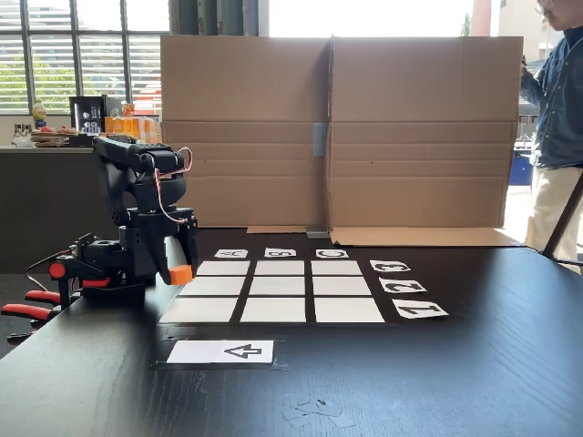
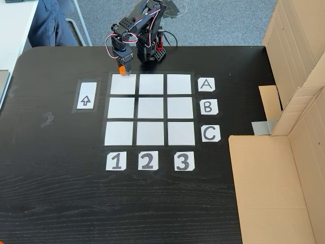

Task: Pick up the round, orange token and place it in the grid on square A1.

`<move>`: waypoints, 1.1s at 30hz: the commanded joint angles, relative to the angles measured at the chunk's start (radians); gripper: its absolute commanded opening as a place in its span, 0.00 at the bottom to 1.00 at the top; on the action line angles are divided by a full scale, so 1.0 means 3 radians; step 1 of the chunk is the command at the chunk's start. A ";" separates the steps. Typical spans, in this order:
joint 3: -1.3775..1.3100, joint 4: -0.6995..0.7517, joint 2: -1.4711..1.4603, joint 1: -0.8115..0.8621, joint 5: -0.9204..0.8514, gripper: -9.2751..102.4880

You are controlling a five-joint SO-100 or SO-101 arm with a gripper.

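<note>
The black arm stands at the left of a fixed view, with its gripper (image 1: 180,275) pointing down. The gripper is shut on the small orange token (image 1: 181,273). Seen from above in a fixed view, the gripper (image 2: 123,71) and the token (image 2: 122,66) hang over the robot-side edge of square A1 (image 2: 123,84). That square is the corner cell of the white 3x3 grid (image 2: 150,109) nearest the arm. In the side-on fixed view, square A1 (image 1: 199,310) is the near left cell, and the token is held a little above the table beside the grid (image 1: 273,288).
A white card with a black arrow (image 2: 86,95) lies beside the grid's column 1. Labels A B C and 1 2 3 edge the grid. A cardboard wall (image 1: 337,132) stands behind the table. A person (image 1: 557,118) stands at the far right. Red-handled clamps (image 1: 36,305) hold the arm's base.
</note>
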 commanded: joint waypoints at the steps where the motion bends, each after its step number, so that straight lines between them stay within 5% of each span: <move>1: -0.0082 -0.0153 -0.0189 -0.0010 -0.0005 0.15; 33: -0.0445 -0.0675 -0.1145 0.0010 0.0000 0.15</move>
